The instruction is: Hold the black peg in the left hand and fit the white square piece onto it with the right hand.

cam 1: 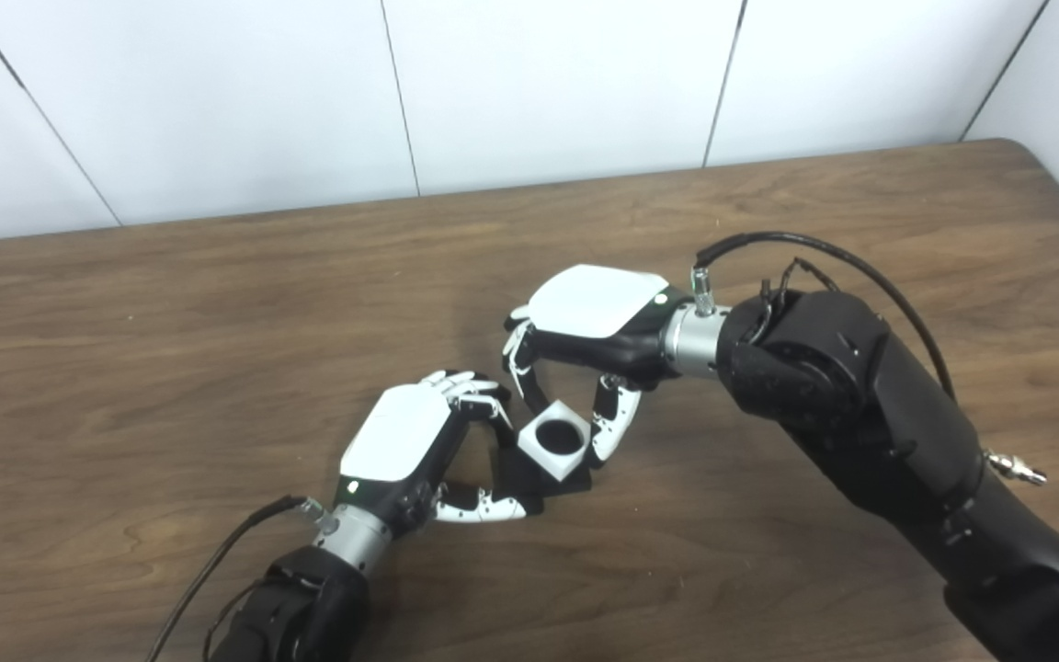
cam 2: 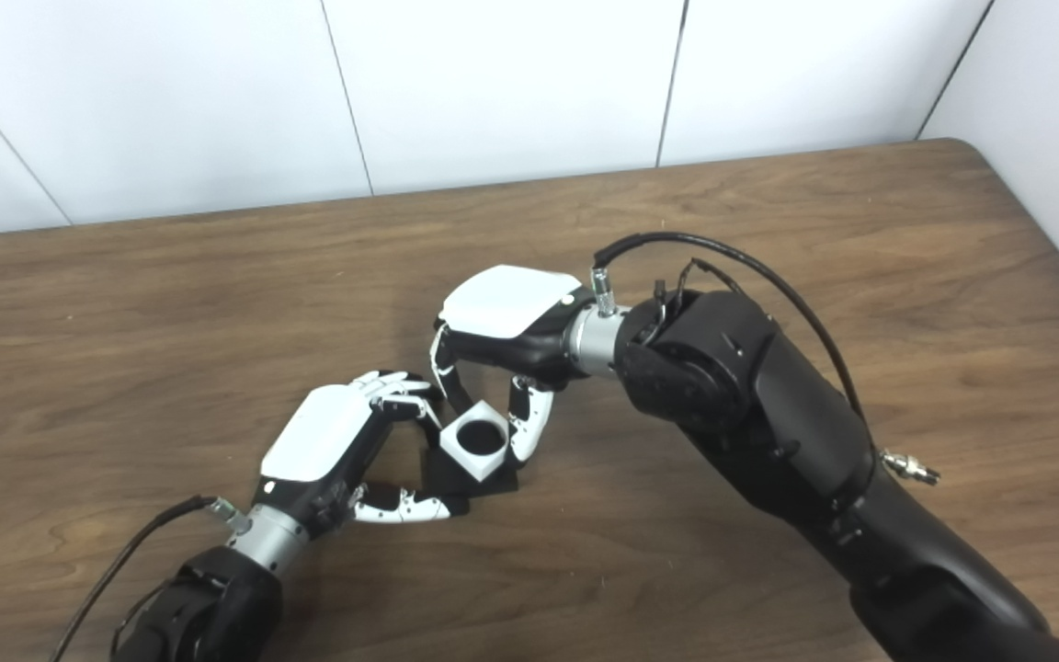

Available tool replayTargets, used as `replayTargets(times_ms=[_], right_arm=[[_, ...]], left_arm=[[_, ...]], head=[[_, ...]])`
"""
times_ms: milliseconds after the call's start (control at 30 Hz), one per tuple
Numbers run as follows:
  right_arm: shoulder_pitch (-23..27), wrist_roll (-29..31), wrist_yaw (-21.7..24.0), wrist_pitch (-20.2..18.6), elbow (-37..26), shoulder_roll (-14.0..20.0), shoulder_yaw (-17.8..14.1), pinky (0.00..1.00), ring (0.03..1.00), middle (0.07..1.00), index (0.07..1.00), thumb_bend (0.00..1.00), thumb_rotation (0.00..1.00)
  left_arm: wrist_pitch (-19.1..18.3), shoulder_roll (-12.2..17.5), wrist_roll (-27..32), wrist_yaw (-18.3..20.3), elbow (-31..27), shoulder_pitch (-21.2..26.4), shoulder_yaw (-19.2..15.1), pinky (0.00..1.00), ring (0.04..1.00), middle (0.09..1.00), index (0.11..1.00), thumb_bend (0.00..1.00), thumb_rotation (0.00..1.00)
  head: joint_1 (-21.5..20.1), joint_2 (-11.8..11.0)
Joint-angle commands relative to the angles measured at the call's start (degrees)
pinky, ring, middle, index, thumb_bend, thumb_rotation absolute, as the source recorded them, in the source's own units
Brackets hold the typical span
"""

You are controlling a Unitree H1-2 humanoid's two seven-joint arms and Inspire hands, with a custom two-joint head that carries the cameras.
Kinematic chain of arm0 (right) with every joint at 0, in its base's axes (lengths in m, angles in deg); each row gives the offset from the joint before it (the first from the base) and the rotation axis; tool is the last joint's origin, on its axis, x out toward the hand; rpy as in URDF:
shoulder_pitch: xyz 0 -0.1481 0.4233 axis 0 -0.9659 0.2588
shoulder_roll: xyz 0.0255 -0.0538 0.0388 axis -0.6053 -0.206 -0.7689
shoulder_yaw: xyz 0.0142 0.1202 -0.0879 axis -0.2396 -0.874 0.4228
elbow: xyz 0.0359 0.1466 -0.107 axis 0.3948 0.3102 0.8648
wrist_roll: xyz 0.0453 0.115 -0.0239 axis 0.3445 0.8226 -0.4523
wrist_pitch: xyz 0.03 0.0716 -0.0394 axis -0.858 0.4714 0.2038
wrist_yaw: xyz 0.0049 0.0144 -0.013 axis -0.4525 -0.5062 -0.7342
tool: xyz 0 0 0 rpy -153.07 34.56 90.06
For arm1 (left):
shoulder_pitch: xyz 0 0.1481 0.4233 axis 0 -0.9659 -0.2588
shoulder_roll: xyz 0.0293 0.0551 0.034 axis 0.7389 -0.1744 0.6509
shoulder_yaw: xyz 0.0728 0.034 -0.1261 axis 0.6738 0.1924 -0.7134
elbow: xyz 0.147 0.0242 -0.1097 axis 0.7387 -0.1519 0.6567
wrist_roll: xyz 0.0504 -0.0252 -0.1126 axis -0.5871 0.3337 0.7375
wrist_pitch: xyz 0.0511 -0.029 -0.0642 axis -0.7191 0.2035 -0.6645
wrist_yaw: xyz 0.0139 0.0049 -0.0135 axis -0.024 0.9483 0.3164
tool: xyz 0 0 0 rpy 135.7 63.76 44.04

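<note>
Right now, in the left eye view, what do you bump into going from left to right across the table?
The left hand with its white back → the white square piece with a round hole → the right hand's black and white thumb → the right black forearm.

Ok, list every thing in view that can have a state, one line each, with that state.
white square piece: over the black base, round hole facing up, held between the right hand's fingers.
black peg: only its black base shows under the white piece, on the table; the peg itself is hidden.
left hand: fingers closed around the black base.
right hand: shut on the white square piece.
</note>
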State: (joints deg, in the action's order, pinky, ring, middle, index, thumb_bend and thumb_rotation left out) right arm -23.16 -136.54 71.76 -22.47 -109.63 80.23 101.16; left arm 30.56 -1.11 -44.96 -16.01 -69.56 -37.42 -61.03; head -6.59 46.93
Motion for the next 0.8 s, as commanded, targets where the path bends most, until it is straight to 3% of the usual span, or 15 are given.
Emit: replayTargets(times_ms=[0,67,100,133,233,767], right_arm=[[1.53,-0.25,-2.23,1.73,-0.23,0.66,-0.94,0.92,0.913,0.791,0.490,0.53,0.14],[1.43,-0.27,-2.66,2.35,0.04,0.67,-0.99,0.90,0.906,0.789,0.492,0.52,0.15],[1.40,-0.29,-2.63,2.41,0.11,0.64,-1.05,0.90,0.907,0.791,0.550,0.72,0.20],[1.40,-0.38,-2.44,2.31,0.10,0.57,-1.12,0.91,0.910,0.795,0.591,0.85,0.24],[1.33,-0.55,-1.91,1.84,-0.07,0.33,-1.38,0.91,0.915,0.808,0.635,0.97,0.29],[1.73,-2.09,3.10,-2.15,-3.00,1.04,-2.99,0.97,0.973,0.897,0.753,1.00,0.38]], left_arm=[[-1.65,0.13,-0.81,4.33,1.32,-1.59,1.63,0.91,0.852,0.794,0.488,0.52,0.05],[-1.55,0.11,-0.74,4.24,1.37,-1.57,1.62,0.91,0.851,0.794,0.488,0.52,0.05],[-1.54,0.08,-0.74,4.20,1.39,-1.57,1.62,0.91,0.851,0.794,0.488,0.52,0.05],[-1.49,0.06,-0.75,4.10,1.45,-1.58,1.62,0.91,0.850,0.794,0.488,0.52,0.05],[-1.31,0.05,-0.74,3.89,1.53,-1.61,1.61,0.91,0.849,0.793,0.488,0.52,0.05],[-1.13,0.10,-0.67,3.57,1.73,-1.70,1.43,0.91,0.849,0.793,0.488,0.52,0.05]], head=[[0.04,0.04],[0.06,0.06],[0.02,0.08],[-0.01,0.05],[0.02,0.10],[0.14,0.16]])
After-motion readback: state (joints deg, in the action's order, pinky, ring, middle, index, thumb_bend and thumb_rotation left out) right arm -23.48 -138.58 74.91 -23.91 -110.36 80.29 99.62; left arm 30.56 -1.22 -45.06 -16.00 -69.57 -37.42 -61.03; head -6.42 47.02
